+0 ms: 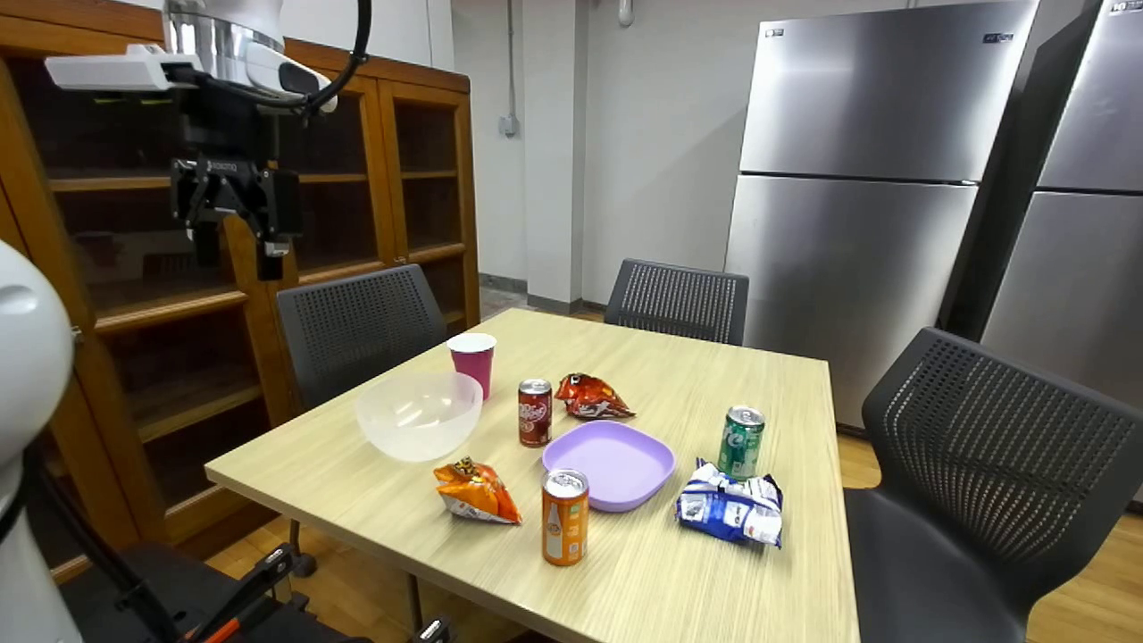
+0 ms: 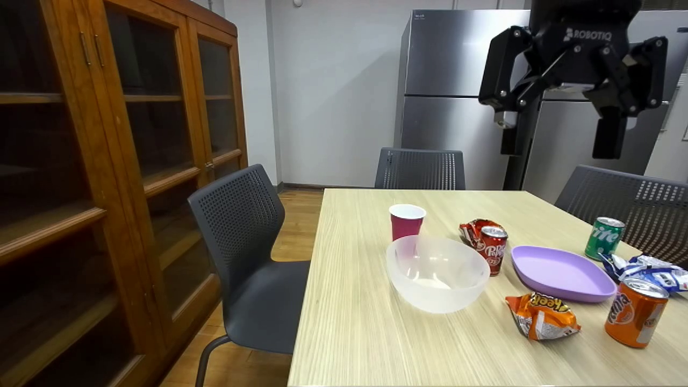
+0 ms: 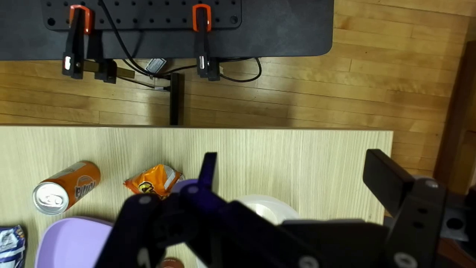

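My gripper (image 2: 559, 145) hangs high over the table, fingers spread wide and nothing between them. In the wrist view, the translucent bowl (image 3: 267, 203) lies below the gripper (image 3: 292, 156), partly hidden by it. Both exterior views show that bowl (image 2: 438, 274) beside a magenta cup (image 2: 407, 221). Close by are a red Dr Pepper can (image 1: 535, 413) and a red snack bag (image 1: 591, 397). A purple plate (image 1: 612, 464) sits mid-table. An orange Cheetos bag (image 1: 478, 493) and an orange Fanta can (image 1: 565, 518) stand nearer the front. A green can (image 1: 741, 442) is behind a blue-white bag (image 1: 730, 507).
Dark chairs (image 1: 1000, 473) surround the wooden table (image 1: 714, 357). A glass-door wooden cabinet (image 2: 161, 107) runs along a wall, and steel refrigerators (image 1: 857, 223) stand at the back. The wrist view shows a black bench (image 3: 282, 29) with orange-tipped clamps (image 3: 202, 41) across a floor gap.
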{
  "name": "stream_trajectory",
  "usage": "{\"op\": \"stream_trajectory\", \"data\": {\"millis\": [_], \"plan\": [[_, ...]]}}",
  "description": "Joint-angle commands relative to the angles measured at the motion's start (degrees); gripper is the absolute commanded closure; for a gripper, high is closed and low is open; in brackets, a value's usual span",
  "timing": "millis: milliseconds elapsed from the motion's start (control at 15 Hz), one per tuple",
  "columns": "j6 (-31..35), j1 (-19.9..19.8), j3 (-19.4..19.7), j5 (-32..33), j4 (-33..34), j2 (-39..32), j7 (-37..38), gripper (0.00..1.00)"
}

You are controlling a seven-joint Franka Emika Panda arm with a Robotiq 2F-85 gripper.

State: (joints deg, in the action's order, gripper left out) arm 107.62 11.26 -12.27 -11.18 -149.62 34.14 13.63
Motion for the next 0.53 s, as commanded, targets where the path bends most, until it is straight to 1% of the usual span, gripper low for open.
{"op": "stream_trajectory", "data": {"millis": [0,200,467], "plan": [[2.65,-1.08,-0.9,1.86,-0.21,-0.96,0.47,0.0],[4.72,-1.51,-0.53,3.67,-1.52,-0.7,0.12,0.0],[8.52,-2.66,1.48,5.11,-4.93,0.15,-1.37,0.0]]}}
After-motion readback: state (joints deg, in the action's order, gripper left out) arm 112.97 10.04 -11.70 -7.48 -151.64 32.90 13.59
